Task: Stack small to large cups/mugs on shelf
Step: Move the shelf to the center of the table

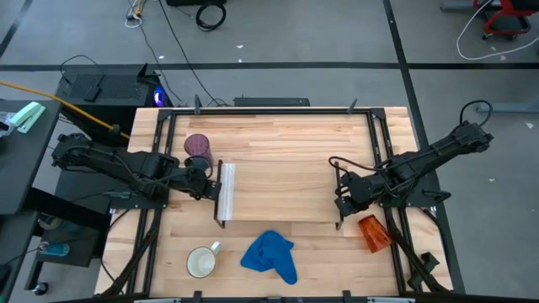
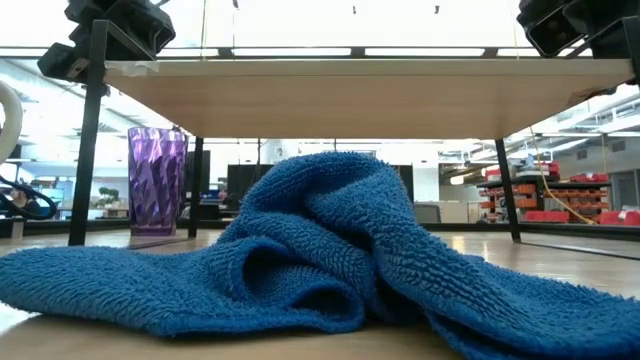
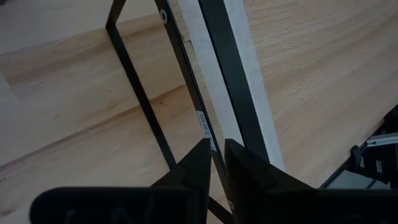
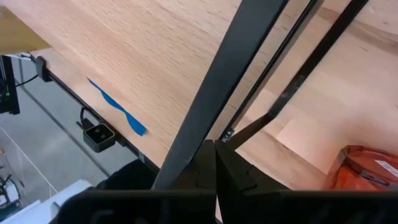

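Observation:
The shelf (image 1: 282, 168) is a light-wood board on thin black legs with a white strip (image 1: 226, 190) along its left end. In the low view its legs (image 2: 88, 150) reach down to the tabletop. My left gripper (image 1: 211, 182) is shut at the strip end and my right gripper (image 1: 341, 195) at the opposite end. The purple cup (image 1: 197, 147) stands upright left of the shelf, toward the far edge. The white mug (image 1: 202, 262) stands upright near the near edge. The orange cup (image 1: 373, 233) lies on its side just near my right gripper. My left gripper (image 3: 214, 148) pinches a thin black metal bar (image 3: 200, 121) of the shelf's frame, just below the white strip, between its two fingers. It comes steeply down from the table's left. My right gripper (image 4: 212, 148) is shut on the black metal frame (image 4: 231, 127) at the shelf's right end, coming steeply down from the table's right. Its own fingers hide the exact place of contact.
A crumpled blue cloth (image 1: 271, 257) lies near the near edge, between the mug and the orange cup, and fills the front of the low view (image 2: 330, 250). Black rails (image 1: 383, 143) run along both table sides. Bare tabletop shows under the shelf.

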Controlling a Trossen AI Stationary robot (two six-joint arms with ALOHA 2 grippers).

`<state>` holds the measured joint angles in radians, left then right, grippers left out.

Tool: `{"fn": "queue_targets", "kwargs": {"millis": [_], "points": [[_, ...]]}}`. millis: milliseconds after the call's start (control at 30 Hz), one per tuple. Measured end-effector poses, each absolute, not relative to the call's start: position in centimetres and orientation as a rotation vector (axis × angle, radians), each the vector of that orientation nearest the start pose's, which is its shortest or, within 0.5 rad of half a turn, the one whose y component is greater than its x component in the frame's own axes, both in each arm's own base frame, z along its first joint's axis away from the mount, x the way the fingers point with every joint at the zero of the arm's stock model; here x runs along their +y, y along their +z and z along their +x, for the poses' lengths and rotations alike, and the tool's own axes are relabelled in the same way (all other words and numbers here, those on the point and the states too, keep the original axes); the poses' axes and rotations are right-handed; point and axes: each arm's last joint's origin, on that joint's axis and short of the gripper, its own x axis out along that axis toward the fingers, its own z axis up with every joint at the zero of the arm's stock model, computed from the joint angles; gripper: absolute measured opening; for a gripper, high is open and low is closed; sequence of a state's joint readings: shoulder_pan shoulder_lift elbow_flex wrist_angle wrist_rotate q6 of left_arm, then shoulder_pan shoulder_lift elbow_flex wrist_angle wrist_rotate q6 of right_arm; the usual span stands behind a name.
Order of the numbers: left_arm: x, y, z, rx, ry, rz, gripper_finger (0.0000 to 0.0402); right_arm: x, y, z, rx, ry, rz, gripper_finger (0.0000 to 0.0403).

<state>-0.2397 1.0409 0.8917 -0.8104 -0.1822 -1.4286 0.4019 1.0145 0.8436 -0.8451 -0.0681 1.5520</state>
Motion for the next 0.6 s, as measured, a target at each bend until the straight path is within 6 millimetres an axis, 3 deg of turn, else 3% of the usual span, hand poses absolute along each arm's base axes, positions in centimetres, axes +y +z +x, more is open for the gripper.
{"fn": "queue_targets", "kwargs": {"millis": [600], "points": [[-4.0, 27.8, 18.6, 0.775, 0.606, -1.128, 0.0062, 6.8, 27.1, 15.6, 1.079, -0.433, 1.266, 0.0015]]}}
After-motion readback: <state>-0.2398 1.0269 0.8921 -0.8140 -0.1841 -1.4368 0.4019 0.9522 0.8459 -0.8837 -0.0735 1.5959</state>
